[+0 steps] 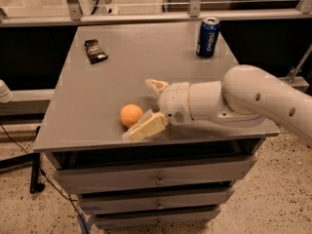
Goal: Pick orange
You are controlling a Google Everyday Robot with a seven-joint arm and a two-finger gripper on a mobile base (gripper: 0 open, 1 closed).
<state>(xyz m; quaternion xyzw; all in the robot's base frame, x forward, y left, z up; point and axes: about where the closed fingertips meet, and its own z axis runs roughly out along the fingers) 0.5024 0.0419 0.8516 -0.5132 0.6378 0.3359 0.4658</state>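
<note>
The task is judged to be at the approach stage. The orange (131, 115) is seen resting on the grey worktop (97, 82), neither enclosed nor lifted, so the closing, the grasp and the lift are all left to be done. The worktop's front edge is found near the orange. The tool (142, 109) is held low over the worktop just beside the orange, on the side from which the white arm (253, 99) reaches in. Its two pale fingers (148, 126) are spread wide and nothing is gripped between them. The orange is placed at the mouth of that opening rather than deep inside it. The finger nearer the front edge lies right against the orange or just short of it; which of the two cannot be told. The other finger is kept clearly apart from the orange, on its far side. A little more advance toward the orange would probably be needed before the fingers are brought together, since a round smooth fruit caught only at the tips could be expected to roll away. A blue soda can (208, 37) and a dark wrapper (95, 50) are seen well apart from the orange, toward the far edge, and are not involved.
</note>
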